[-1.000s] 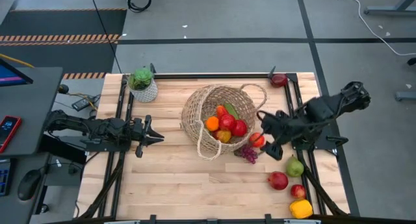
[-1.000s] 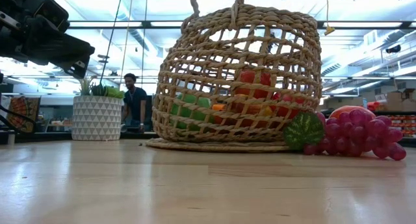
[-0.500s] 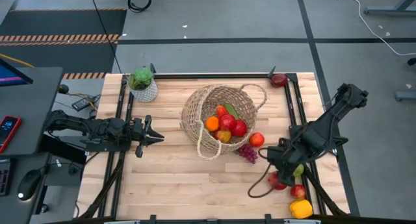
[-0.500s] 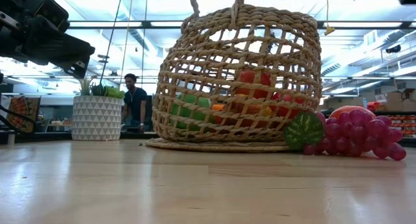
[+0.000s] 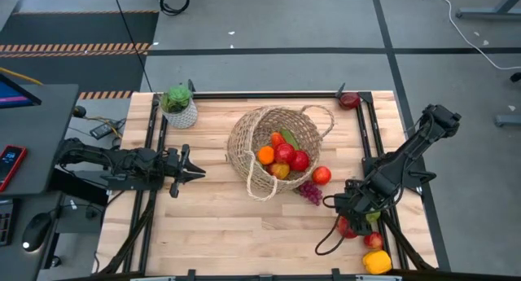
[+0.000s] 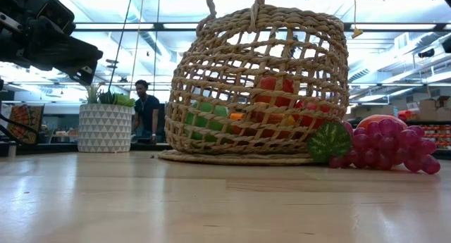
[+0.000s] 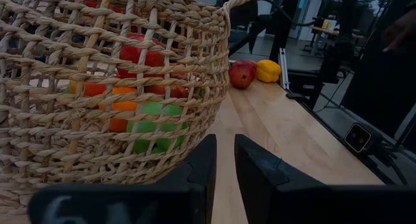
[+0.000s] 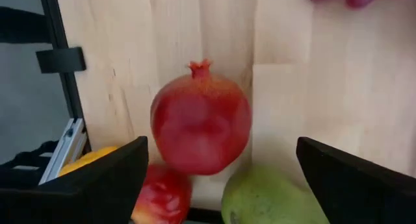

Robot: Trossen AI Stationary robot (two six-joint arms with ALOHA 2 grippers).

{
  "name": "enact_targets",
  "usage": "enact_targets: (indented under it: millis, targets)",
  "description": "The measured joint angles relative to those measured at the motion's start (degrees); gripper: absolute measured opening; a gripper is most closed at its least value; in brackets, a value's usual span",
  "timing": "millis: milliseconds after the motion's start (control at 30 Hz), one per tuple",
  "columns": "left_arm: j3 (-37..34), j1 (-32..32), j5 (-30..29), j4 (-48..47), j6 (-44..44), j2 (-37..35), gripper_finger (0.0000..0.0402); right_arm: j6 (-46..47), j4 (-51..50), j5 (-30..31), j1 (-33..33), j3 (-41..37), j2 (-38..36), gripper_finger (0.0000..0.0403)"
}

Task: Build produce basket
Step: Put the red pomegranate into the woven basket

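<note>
The wicker basket (image 5: 273, 151) stands upright in the middle of the table, with several fruits inside; it also shows in the low view (image 6: 257, 81). A red apple (image 5: 321, 175) and purple grapes (image 5: 311, 191) lie beside it. My right gripper (image 5: 343, 209) is open just above a red pomegranate (image 8: 200, 123), one finger on each side of it, touching nothing. A green pear (image 8: 266, 195), a red apple (image 8: 162, 198) and a yellow pepper (image 5: 377, 262) lie close by at the near right. My left gripper (image 5: 199, 173) waits slightly open, left of the basket.
A white pot with a green plant (image 5: 179, 107) stands at the far left corner. A red fruit (image 5: 349, 100) lies at the far right edge. Black rails (image 5: 370, 142) run along the table's sides. A cable loop (image 5: 326, 236) hangs below my right arm. A person (image 6: 144, 109) stands in the room behind.
My right gripper has gone from beside the red apple by the basket toward the table's near right corner and now stands over the pomegranate. The apple and the basket have stayed in place.
</note>
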Motion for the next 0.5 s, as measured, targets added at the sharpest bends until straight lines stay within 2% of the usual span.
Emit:
enact_targets:
  millis: [167,333,500]
  targets:
    - [0.00,0.00,0.00,0.00,0.00,0.00,0.0056,1.87,0.32,1.11,1.67,-0.06,0.00,0.0381]
    - [0.00,0.00,0.00,0.00,0.00,-0.01,0.0060,1.11,3.27,7.25,4.27,-0.06,1.26,0.0380]
    - [0.00,0.01,0.00,0.00,0.00,-0.02,0.0063,-0.48,4.18,7.87,5.71,-0.05,4.05,0.0380]
